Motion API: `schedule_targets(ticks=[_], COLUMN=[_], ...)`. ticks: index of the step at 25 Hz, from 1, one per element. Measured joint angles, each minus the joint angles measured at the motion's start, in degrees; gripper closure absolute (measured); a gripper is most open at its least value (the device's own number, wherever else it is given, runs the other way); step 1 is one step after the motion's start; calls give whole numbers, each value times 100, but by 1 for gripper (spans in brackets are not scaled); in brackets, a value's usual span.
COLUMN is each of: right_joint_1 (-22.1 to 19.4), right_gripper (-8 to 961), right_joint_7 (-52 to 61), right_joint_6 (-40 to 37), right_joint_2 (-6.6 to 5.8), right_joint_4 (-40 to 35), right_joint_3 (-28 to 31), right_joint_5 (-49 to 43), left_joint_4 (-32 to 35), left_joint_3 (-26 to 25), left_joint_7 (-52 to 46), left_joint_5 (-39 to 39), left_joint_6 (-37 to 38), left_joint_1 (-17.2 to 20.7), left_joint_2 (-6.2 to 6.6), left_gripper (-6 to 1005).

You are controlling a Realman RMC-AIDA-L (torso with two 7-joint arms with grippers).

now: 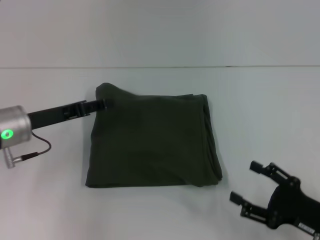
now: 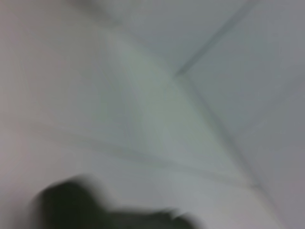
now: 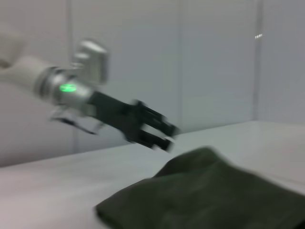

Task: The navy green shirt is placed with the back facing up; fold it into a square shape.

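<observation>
The navy green shirt (image 1: 152, 142) lies on the white table, folded into a rough square with its plain side up. Its far left corner is humped up. My left gripper (image 1: 103, 104) reaches in from the left to that corner. In the right wrist view the left gripper (image 3: 167, 137) hovers just above the shirt (image 3: 209, 195), open, with nothing between its fingers. My right gripper (image 1: 245, 181) stands open off the shirt's near right corner, apart from the cloth. The left wrist view shows only a dark blurred patch low in the picture.
The white table (image 1: 270, 110) stretches around the shirt on all sides, with a seam line running across its far part. A cable (image 1: 37, 150) hangs from the left wrist.
</observation>
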Motion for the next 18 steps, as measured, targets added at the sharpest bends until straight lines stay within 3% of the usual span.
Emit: schedule_targets(ticks=[3,8,14,18], right_joint_1=[4,16,-27,-30], right_gripper=[8,8,9,9], right_joint_7=[146,299,279,264], right_joint_6=[-25,-7,280,413], right_joint_2=[7,4,-1,-1], right_joint_4=[3,-36,-181,-185], right_joint_3=[347,653,719,612], right_joint_5=[2,2,-15,-37], left_joint_4=[153,431,608,632], left_joint_3=[-318,-345,-280,-235], left_joint_7=[1097,2801,4165,4295], left_joint_5=[-441,-458,-452,-281], left_joint_6=[1057,2198,2429,2457], left_joint_1=[253,782,1746,2055], left_joint_2=[-5,-91,-276,-331], left_gripper=[462,318,66,63])
